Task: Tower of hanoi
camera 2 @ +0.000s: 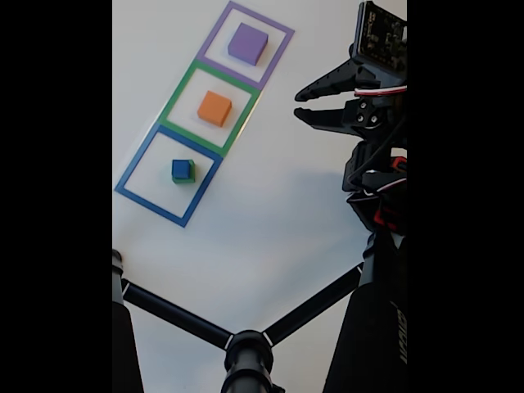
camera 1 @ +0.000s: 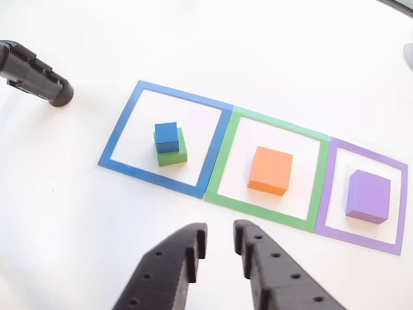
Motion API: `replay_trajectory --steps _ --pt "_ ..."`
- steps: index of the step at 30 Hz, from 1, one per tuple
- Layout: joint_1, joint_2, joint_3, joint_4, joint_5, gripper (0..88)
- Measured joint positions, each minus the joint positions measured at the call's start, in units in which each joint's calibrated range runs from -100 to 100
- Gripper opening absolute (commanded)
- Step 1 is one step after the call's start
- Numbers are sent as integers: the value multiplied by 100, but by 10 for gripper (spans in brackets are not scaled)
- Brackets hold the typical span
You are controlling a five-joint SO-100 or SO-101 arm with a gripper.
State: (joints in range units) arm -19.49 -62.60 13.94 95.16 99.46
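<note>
At the bottom edge of the other view, the end effector (camera 1: 219, 248) reaches in with its two black fingers parted and nothing between them; the fixed view shows it (camera 2: 300, 104) from the side, released, raised above the white worktop (camera 2: 270, 213) and aimed toward the row of frames.

Directly ahead of the fingertips in the other view lies the green frame (camera 1: 271, 213), holding an orange cube (camera 1: 270, 170) at its middle. To the left of that is the blue frame (camera 1: 122, 132), where a small blue cube (camera 1: 166, 137) sits on a flatter green block (camera 1: 174, 154), slightly off toward its far left corner. To the right is the purple frame (camera 1: 400, 206) with a purple cube (camera 1: 368, 196).

All three frames touch edge to edge, their line running across the end effector's heading.

Only the fixed view shows the arm's servos and wiring (camera 2: 378, 164) and the black tripod legs (camera 2: 246, 336) in the foreground; there the little stack (camera 2: 182, 170) still shows as blue on green. A black cylinder (camera 1: 35, 74) appears at the upper left of the other view.
</note>
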Motion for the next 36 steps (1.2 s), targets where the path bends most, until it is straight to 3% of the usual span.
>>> replay_trajectory --steps 4,10,20,36 --pt "0 0 620 -427 0 146" --pt "211 34 2081 -1814 0 179" --pt "374 220 4887 -5546 0 219" --pt "-12 1866 7154 -10746 0 244"
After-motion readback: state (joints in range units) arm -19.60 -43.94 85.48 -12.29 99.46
